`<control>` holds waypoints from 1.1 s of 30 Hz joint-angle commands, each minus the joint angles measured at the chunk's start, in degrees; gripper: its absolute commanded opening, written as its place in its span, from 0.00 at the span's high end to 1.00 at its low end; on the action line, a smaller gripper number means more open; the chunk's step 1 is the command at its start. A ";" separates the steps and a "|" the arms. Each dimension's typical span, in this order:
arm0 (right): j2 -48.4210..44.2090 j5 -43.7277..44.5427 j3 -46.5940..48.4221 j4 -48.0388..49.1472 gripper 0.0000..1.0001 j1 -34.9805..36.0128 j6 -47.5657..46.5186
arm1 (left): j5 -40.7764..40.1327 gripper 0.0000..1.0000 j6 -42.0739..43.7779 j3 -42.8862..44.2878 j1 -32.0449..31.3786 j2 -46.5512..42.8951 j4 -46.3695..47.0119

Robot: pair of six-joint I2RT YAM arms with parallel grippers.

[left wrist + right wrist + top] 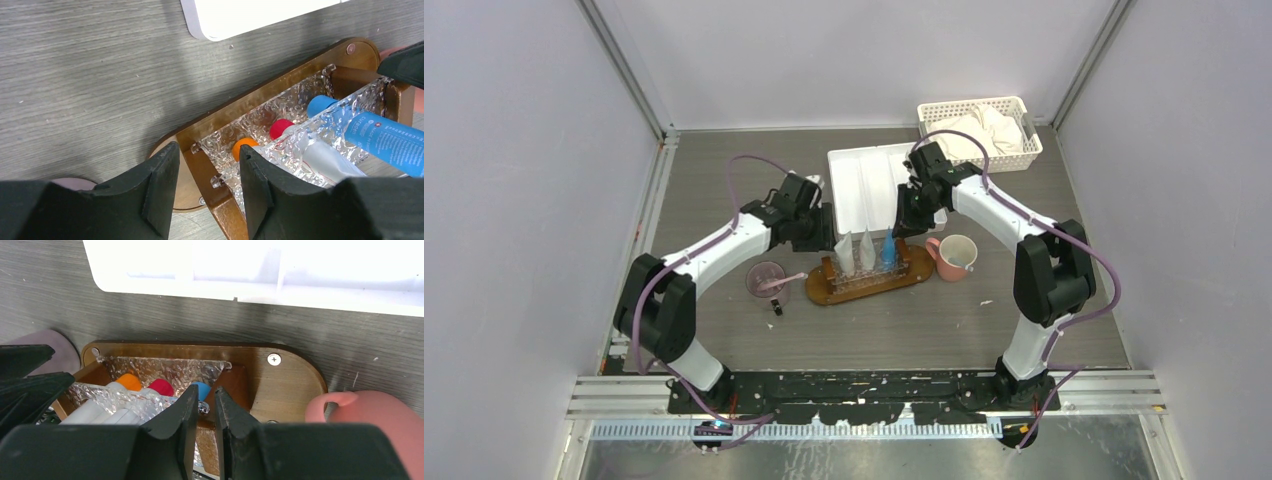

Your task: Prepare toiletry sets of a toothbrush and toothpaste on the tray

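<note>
3 toothpaste tubes stand in the clear rack (280, 107) on the brown oval base (817, 290), dead centre of the overhead view. The white-grey tubes (866, 250) are on the left, the blue tube (888, 250) on the right. So the paste half is still to do!

Toothbrushes? None shows in the rack. A thin pink stick (788, 281), likely a toothbrush, lies at the purple cup (764, 275) on the desk just left of the base, so pairing brushes with tubes looks like part of what's left to do.

The left claw (207, 160) hangs released over the base's left end, fingers wide apart, holding nothing. The right claw (203, 397) sits over the base's right end, near the pink mug (370, 415). Its fingers are nearly together with a sliver of rack in the gap, and I cannot tell whether it pinches anything.
</note>
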 commanded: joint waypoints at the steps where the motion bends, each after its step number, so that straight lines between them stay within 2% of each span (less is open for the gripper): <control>1: -3.14 0.54 -0.23 0.25 0.76 0.31 -0.77 | 0.01 0.52 -1.34 -1.25 -1.07 -3.26 2.94; 9: -2.83 1.24 0.22 0.55 0.76 0.18 -0.59 | -2.36 0.52 -1.02 -2.18 -1.37 -4.29 2.85; 16: -7.04 6.82 -0.80 5.04 0.71 -2.22 2.92 | -5.13 0.50 1.49 4.53 1.11 -4.45 -1.86; 19: -10.51 11.44 -1.58 5.08 0.68 -3.99 2.56 | -5.20 0.50 1.25 5.24 1.14 -7.72 -2.93; 24: -19.10 19.55 -5.65 5.11 0.67 -8.16 2.25 | -6.84 0.50 -0.12 1.58 1.14 -16.08 -1.03; 26: -22.62 20.93 -7.86 5.26 0.66 -9.33 2.28 | -5.94 0.50 -0.56 0.15 1.14 -20.66 -0.07; 28: -25.60 22.52 -10.39 4.81 0.66 -10.02 2.42 | -1.74 0.50 -1.09 -0.34 0.90 -25.42 -1.13; 31: -29.76 23.50 -14.46 5.90 0.66 -11.86 3.86 | 0.82 0.52 -2.62 -1.76 -1.88 -30.86 -3.90; 33: -32.79 23.23 -17.55 7.94 0.66 -13.88 5.27 | -0.73 0.54 -3.82 -4.16 -6.11 -35.43 -4.65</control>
